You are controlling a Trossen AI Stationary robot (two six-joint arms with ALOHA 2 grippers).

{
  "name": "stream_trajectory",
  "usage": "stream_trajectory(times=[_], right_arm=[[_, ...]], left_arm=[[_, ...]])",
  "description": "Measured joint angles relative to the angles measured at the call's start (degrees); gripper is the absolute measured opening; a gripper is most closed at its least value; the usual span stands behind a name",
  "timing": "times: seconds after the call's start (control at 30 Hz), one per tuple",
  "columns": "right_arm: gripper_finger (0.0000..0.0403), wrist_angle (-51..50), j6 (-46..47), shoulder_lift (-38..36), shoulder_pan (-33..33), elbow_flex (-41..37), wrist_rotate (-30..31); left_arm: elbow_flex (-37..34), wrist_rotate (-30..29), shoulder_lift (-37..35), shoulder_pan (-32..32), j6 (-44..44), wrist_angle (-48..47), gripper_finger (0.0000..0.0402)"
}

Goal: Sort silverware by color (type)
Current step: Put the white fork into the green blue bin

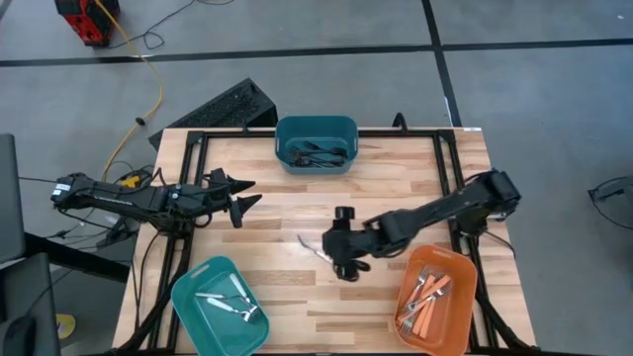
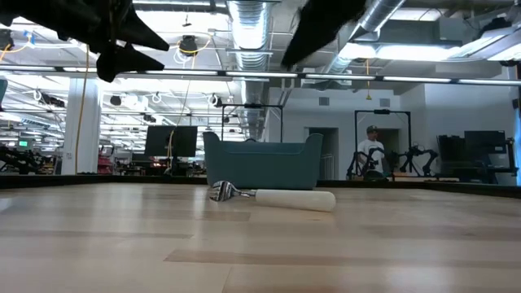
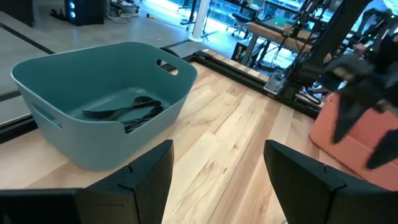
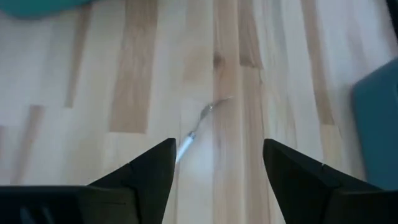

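One white fork (image 1: 315,247) lies under open right pincer (image 1: 345,265).

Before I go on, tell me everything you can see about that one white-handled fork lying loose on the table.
The white-handled fork is the only utensil loose on the wooden table, lying flat near the middle. It has a thick white, plastic-looking handle and a slim shiny metal head with tines. From above it sits just beside the right gripper, whose fingers stand open on either side of the handle without touching it. Only the tabletop touches it, and it is in none of the bins.
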Motion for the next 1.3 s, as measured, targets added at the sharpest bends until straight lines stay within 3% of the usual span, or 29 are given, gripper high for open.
stream_trajectory(times=[0.13, 0.37, 0.63, 0.87, 1.0, 1.13, 1.3], right_arm=[[0.0268, 0.3, -0.3, 4.2, -2.1, 0.0, -1.8], [0.0268, 2.9, 8.9, 10.4, -6.7, 0.0, -10.5], [0.0268, 3.1, 12.8, 16.9, -7.9, 0.0, -10.7], [0.0268, 4.0, 13.5, 15.9, -8.1, -0.1, -10.9], [0.0268, 8.9, 18.3, 14.4, -8.0, 0.1, -10.8], [0.0268, 14.8, 18.9, 17.9, -6.7, 0.1, -10.5], [0.0267, 14.0, 20.2, 20.8, -5.9, -0.1, -10.5]], left_arm=[[0.0, 0.0, 0.0, 0.0, 0.0, -1.1, 0.0235], [0.0, 0.0, 0.0, 0.0, 0.3, -1.4, 0.0235], [0.0, 0.0, 0.0, 0.0, 0.3, -2.3, 0.0235], [0.0, 0.0, 0.0, 0.0, 0.3, -2.2, 0.0235], [0.0, -0.1, 0.0, 0.0, 0.2, -2.2, 0.0235], [0.0, -0.2, 0.0, 0.0, -0.2, -2.2, 0.0235], [0.0, -0.2, 0.0, 0.0, -0.5, -2.2, 0.0235]])
